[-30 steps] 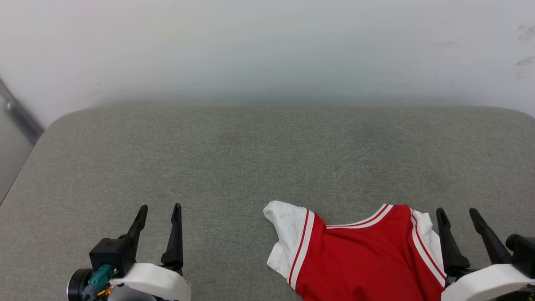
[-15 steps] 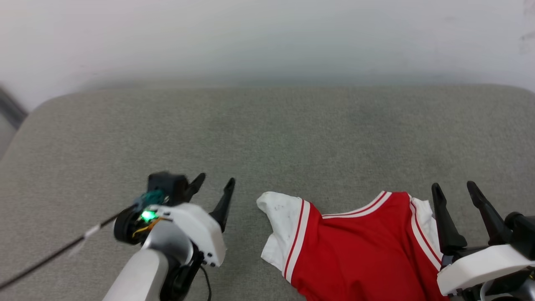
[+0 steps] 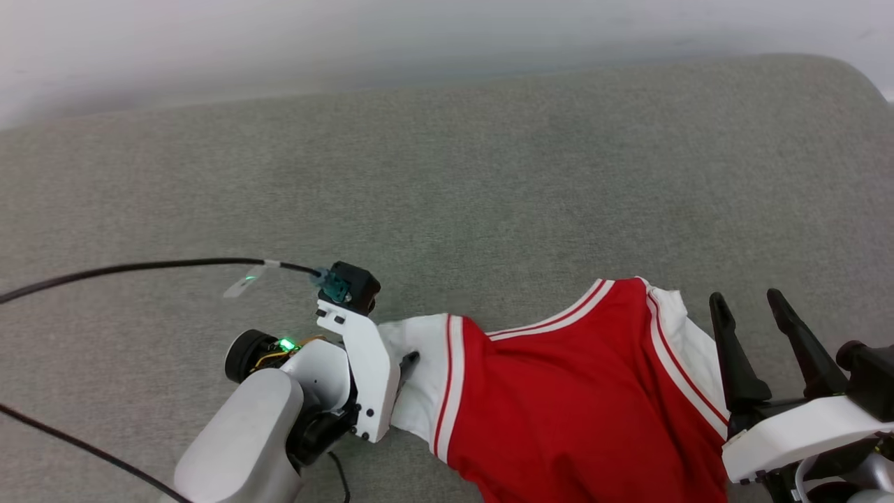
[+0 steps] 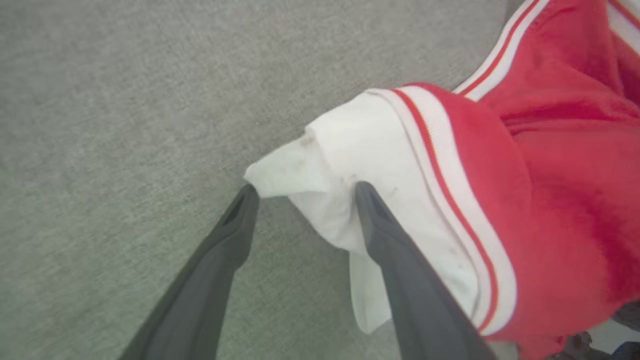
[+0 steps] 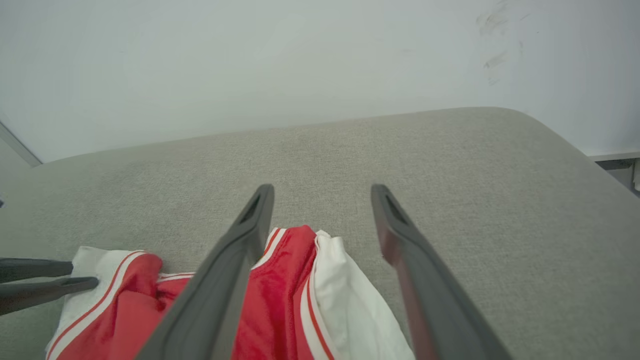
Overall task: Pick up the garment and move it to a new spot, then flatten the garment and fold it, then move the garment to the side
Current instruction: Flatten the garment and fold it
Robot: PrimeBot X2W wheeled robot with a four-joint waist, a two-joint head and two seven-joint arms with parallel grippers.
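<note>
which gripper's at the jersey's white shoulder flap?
Left gripper: open fingers straddle the white flap tip of the thin red jersey. Right gripper sits open beside the other shoulder.

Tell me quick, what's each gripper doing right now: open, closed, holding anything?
Left gripper: open, straddling a white corner of the garment, not clamped on it yet.
Right gripper: open, holding nothing, by the garment's other shoulder.

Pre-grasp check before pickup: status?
Left gripper open, white garment corner between its jaws. Right gripper open beside garment's other shoulder. Black cable trails leftward, clear of garment.
</note>
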